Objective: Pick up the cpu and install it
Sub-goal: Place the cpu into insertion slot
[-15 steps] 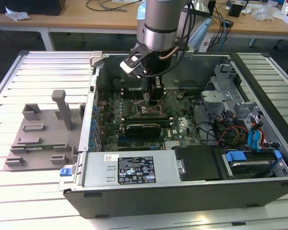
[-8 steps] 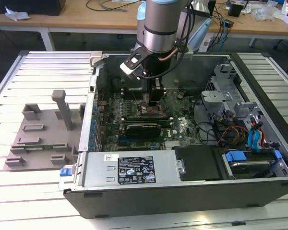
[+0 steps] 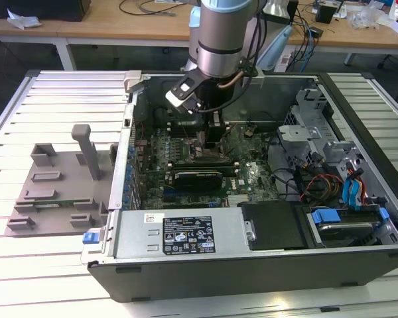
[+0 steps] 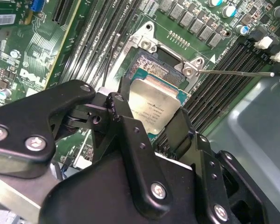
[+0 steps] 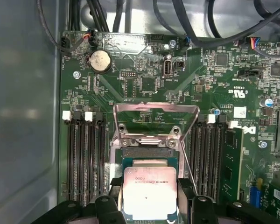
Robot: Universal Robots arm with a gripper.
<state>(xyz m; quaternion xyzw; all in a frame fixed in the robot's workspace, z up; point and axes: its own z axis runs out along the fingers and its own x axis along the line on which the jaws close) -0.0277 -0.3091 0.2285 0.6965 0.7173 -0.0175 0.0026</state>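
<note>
Silver-grey metal marks the cpu, which sits between the two black fingers of the hand. By my reading it is pinched by two opposite edges, so its flat top and underside are free of contact.

Directly beneath the hand is the socket on the green circuit board. Its metal frame is swung up and back beyond the hand, and the thin lever rod stands out to one side. Both are out of the way, so the opening is bare for the chip. The cpu looks level and squared to the socket's outline. Whether it already rests in the socket or hangs just above it, I cannot tell.

Rows of memory slots run close on either side of the hand. Gripping the chip by its edges probably keeps the fingers within that narrow gap.

In the exterior view the hand reaches down into the open computer case, which lies on its side on the slatted bench. That puts the board face-up under the arm. A grey tray sits on the bench well apart from the hand, outside the case.
</note>
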